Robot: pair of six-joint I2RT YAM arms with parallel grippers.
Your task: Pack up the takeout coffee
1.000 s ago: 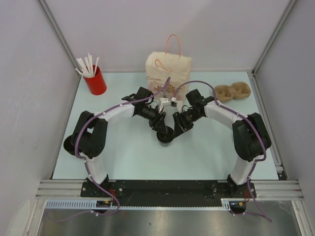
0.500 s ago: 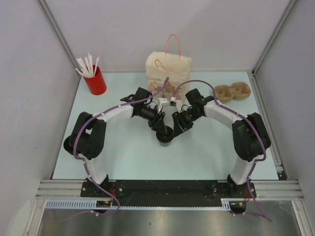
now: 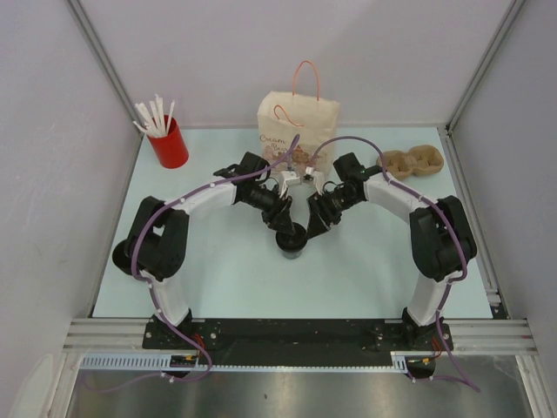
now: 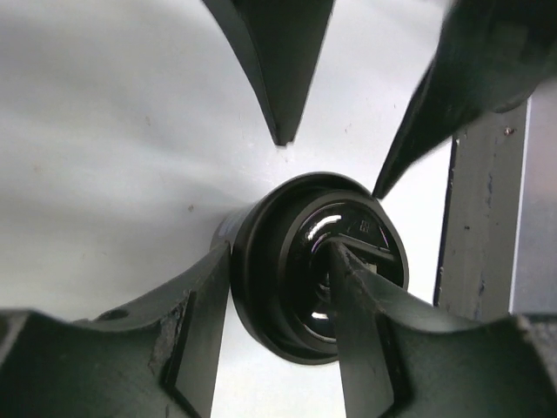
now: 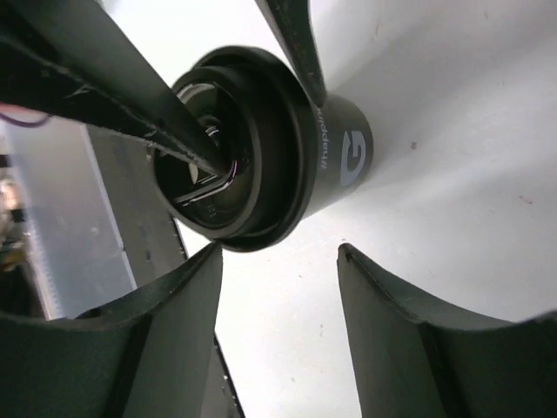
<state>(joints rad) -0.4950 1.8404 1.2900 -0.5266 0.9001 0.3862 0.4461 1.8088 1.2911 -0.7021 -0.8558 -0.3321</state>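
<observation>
Takeout coffee [image 3: 292,244] stood upright on the table [image 3: 218,279], near its middle. It was a small round cup, dark and smooth, with a pale printed mark on its wall and a glossy recessed lid that caught the light. The left gripper [image 4: 278,252] was closed on its rim, one matt black finger [image 4: 196,340] pressed to the outer wall and the other down in the lid's hollow. The right gripper [image 5: 278,252] was spread wide, its tapered tips at the opposite side of the rim, holding nothing. The table top was a pale mint sheet, smooth and matt, with a few faint specks. Farther back on the right lay a brown moulded-pulp cup carrier [image 3: 411,162] with round wells. At the left rear stood a glossy red cup [image 3: 171,145] of white wrapped straws [image 3: 155,115]. At the back edge, well beyond the takeout coffee, a cream paper bag [image 3: 298,131] with brown print and thin pinkish cord handles stood upright before plain pale walls [image 3: 392,52] framed by aluminium posts [image 3: 97,52]
</observation>
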